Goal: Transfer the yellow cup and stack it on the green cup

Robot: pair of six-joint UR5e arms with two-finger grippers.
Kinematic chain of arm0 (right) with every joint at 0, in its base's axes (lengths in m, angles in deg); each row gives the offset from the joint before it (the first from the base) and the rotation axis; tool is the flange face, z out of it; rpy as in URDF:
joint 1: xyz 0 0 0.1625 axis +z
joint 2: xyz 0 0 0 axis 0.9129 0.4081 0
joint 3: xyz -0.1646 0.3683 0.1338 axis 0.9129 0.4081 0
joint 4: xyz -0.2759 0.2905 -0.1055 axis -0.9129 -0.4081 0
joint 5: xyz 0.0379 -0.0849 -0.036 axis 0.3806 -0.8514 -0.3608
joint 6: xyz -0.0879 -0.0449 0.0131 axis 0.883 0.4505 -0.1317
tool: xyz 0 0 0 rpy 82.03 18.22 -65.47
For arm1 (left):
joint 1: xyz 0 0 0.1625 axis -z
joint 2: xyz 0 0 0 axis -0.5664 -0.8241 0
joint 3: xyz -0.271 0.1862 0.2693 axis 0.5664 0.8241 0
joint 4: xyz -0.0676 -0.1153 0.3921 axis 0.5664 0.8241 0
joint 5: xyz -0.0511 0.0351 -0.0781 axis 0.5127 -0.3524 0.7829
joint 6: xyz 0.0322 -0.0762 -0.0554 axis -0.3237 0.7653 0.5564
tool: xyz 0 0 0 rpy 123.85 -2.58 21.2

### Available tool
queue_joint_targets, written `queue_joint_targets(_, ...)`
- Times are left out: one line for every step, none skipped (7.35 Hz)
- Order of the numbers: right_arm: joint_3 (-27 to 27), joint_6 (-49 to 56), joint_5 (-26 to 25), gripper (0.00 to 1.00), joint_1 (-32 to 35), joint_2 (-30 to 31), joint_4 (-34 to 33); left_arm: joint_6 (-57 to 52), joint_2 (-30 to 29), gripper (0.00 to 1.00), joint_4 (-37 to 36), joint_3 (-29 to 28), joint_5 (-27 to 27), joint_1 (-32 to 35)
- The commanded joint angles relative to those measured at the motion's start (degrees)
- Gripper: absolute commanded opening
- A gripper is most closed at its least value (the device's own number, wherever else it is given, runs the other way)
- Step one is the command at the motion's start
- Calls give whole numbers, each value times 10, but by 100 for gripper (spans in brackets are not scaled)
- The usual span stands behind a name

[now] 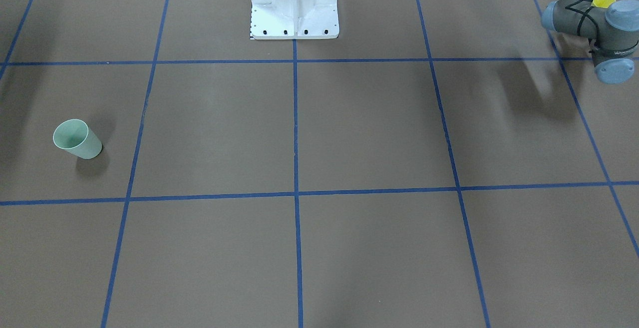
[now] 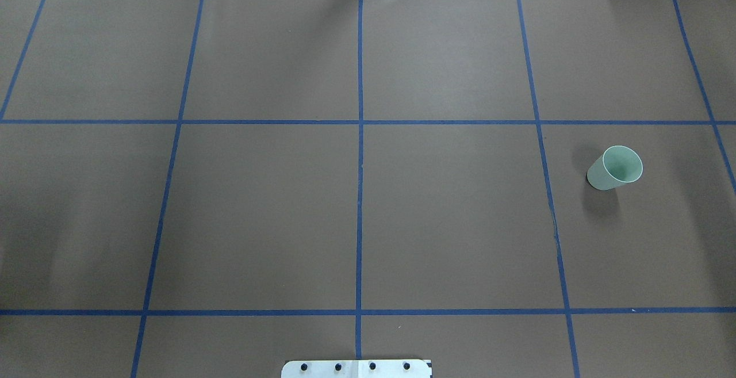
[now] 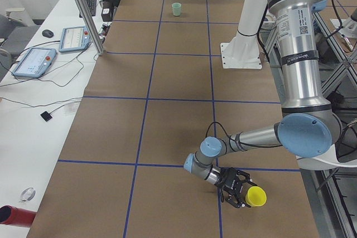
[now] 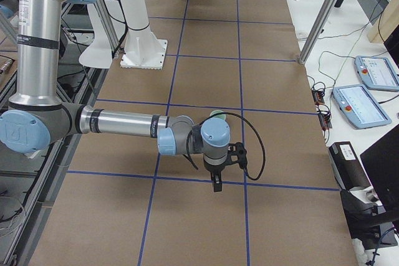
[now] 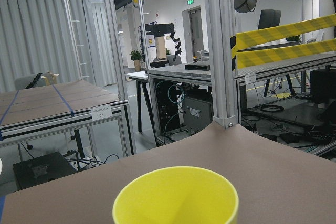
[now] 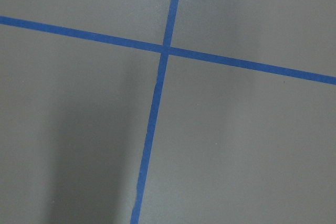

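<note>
The left end effector (image 3: 239,192) was against the yellow cup (image 3: 256,196) at the table's (image 2: 448,211) left end; its grip could not be told. The jaws of the right end effector (image 4: 216,182), above the table, were open. The green cup (image 2: 614,168) stood upright towards the right end.

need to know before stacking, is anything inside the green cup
Nothing shows inside the green cup: the overhead view looks into its open mouth and sees only its own bare mint inside. The strip of inner wall nearest the camera is hidden.
</note>
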Motion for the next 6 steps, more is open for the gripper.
queue_joint_targets(-1, 0, 0, 99, 0, 0, 1, 1, 0, 100, 1, -21, 13, 0)
queue_joint_targets(-1, 0, 0, 99, 0, 0, 1, 1, 0, 100, 2, -23, 22, -1)
queue_joint_targets(-1, 0, 0, 99, -1, 0, 0, 1, 0, 100, 2, -26, 26, -1)
queue_joint_targets(-1, 0, 0, 99, -1, 0, 0, 0, 0, 100, 6, -29, 34, -1)
queue_joint_targets(0, 0, 0, 99, -1, 0, 0, 1, 0, 100, 8, -34, 37, -1)
queue_joint_targets(0, 0, 0, 99, -1, 0, 1, 1, 0, 100, 10, -40, 37, -1)
